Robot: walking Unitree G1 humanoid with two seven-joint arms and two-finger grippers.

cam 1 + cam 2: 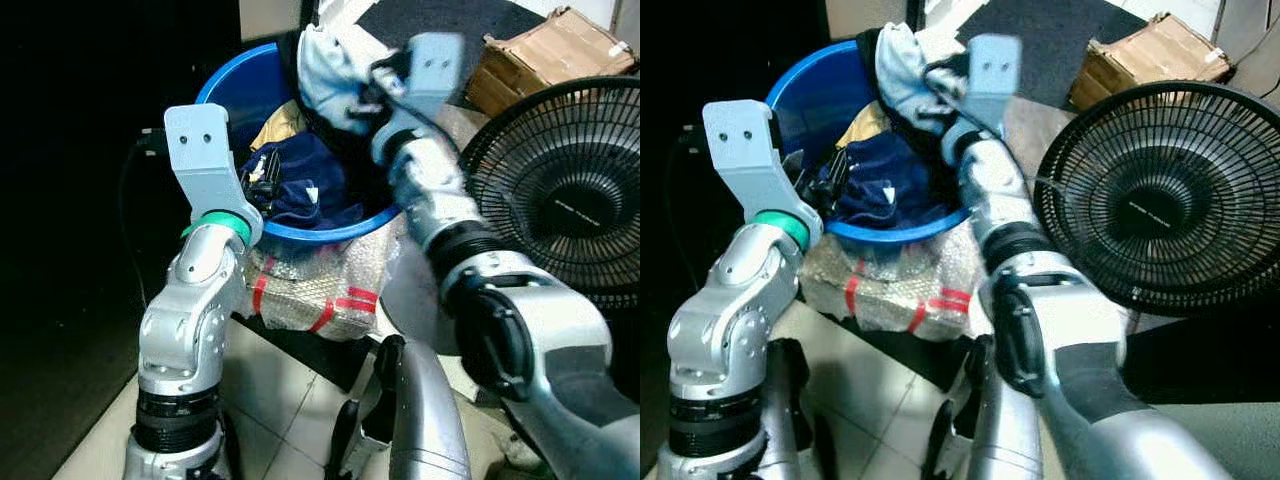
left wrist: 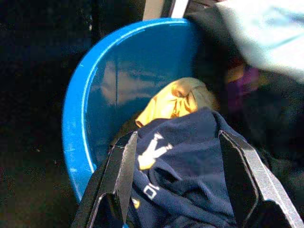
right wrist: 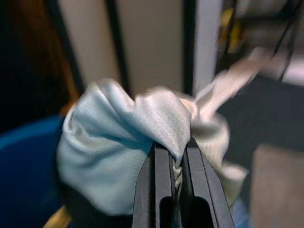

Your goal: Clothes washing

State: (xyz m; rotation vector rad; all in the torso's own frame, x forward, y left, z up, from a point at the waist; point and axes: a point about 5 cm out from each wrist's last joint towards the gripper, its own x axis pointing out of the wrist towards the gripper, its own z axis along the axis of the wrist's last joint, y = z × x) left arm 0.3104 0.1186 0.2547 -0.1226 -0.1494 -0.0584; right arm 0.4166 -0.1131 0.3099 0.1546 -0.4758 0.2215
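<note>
A blue plastic basin (image 1: pixel 232 82) holds clothes: a navy garment with pale lettering (image 1: pixel 300 180), a yellow piece (image 1: pixel 283 125) and dark items. My right gripper (image 3: pixel 176 164) is shut on a pale light-blue garment (image 1: pixel 330 70), lifted above the basin's far rim; in the right wrist view its cloth (image 3: pixel 118 142) bunches between the two fingers. My left gripper (image 2: pixel 180 180) is open, its fingers (image 2: pixel 121 175) straddling the navy garment (image 2: pixel 185 166) inside the basin, with the yellow piece (image 2: pixel 175 102) beyond it.
The basin rests on a bubble-wrapped bundle with red tape (image 1: pixel 310 290). A black floor fan (image 1: pixel 565 190) stands close on the right. A cardboard box (image 1: pixel 545 60) lies behind it. Pale tiled floor (image 1: pixel 270 400) is below; the left side is dark.
</note>
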